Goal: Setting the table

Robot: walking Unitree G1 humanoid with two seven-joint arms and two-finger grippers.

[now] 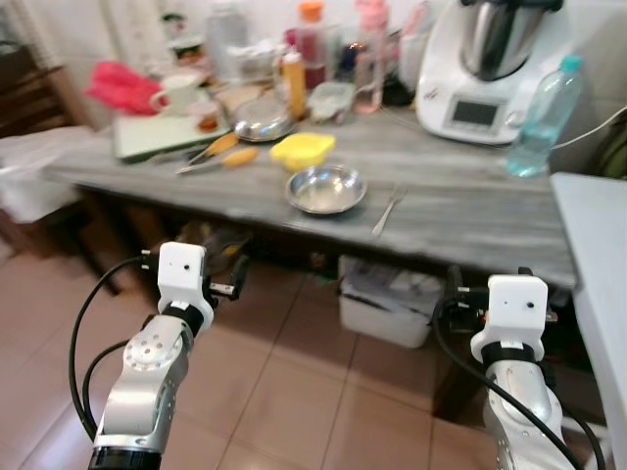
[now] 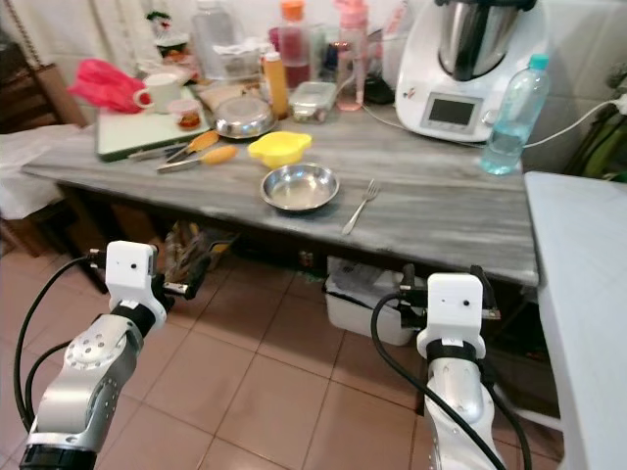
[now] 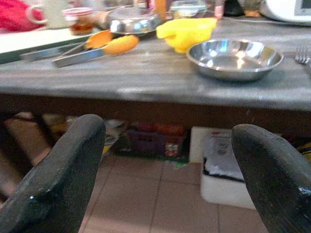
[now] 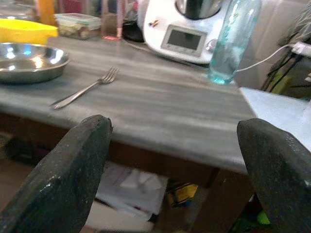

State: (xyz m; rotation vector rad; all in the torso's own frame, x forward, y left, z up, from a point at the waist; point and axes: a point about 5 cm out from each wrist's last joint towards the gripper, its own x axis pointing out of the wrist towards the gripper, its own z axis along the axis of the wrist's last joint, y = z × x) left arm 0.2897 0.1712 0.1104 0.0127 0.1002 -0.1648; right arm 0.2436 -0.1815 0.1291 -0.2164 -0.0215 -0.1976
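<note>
A steel bowl (image 2: 300, 186) sits near the front of the grey wooden table (image 2: 431, 220), with a fork (image 2: 360, 207) lying just to its right and a yellow dish (image 2: 279, 148) behind it. Both arms are raised in front of the table, a little above the height of its edge. My left gripper (image 3: 165, 170) is open, its fingers (image 3: 63, 174) facing the table's front edge, with the steel bowl (image 3: 234, 58) beyond. My right gripper (image 4: 180, 179) is open too, facing the fork (image 4: 85, 89) and the table edge. Neither holds anything.
The back of the table is crowded: a white kitchen machine (image 2: 468, 69), a water bottle (image 2: 511, 115), jars and bottles, a lidded steel dish (image 2: 244, 117), orange-handled tongs (image 2: 196, 154), a cutting board (image 2: 137, 132), a mug. A white bin (image 2: 367, 294) stands under the table. A pale counter (image 2: 583, 294) lies at right.
</note>
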